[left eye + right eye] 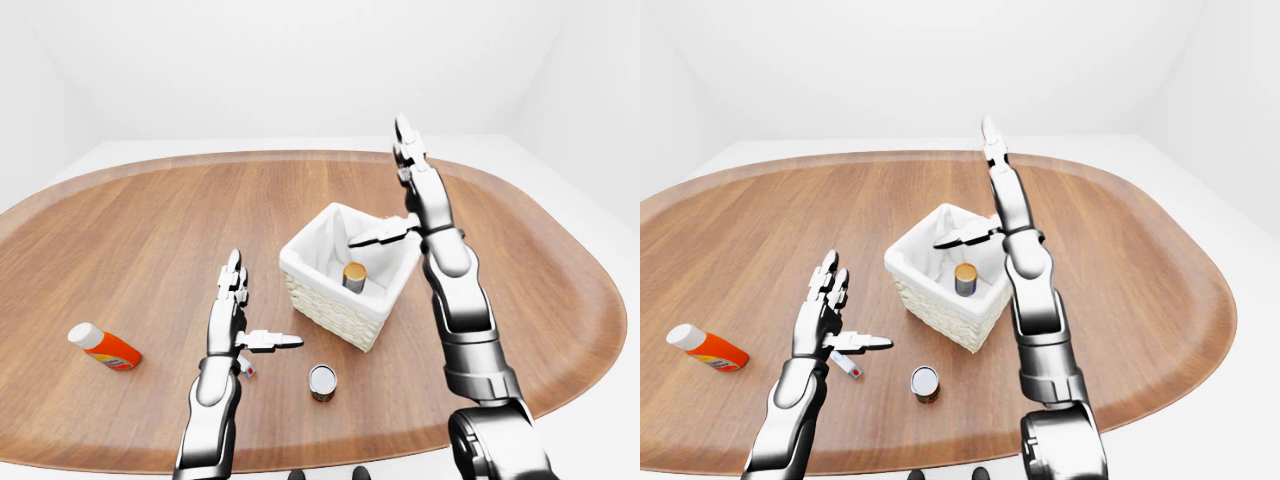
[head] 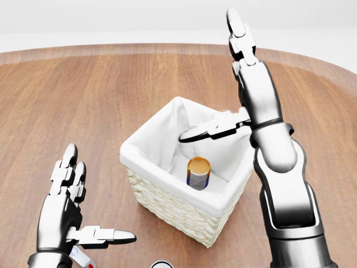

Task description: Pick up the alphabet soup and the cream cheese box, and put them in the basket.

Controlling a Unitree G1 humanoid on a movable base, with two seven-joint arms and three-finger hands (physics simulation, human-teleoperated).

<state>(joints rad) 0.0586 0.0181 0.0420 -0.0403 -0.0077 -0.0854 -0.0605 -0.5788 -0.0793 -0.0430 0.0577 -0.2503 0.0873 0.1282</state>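
Note:
The alphabet soup can stands upright inside the white-lined wicker basket, near its front wall. My right hand is open above the basket, fingers pointing up and thumb stretched out over the can, touching nothing. At the lower left of the head view my left hand is open, palm inward, empty. Just below its thumb lies a small white box with red marks, which appears to be the cream cheese box; the hand hovers over it without contact.
A second can stands on the wooden table below the basket. An orange bottle with a white cap lies at the far left. The table's rounded edge runs close along the bottom of the eye views.

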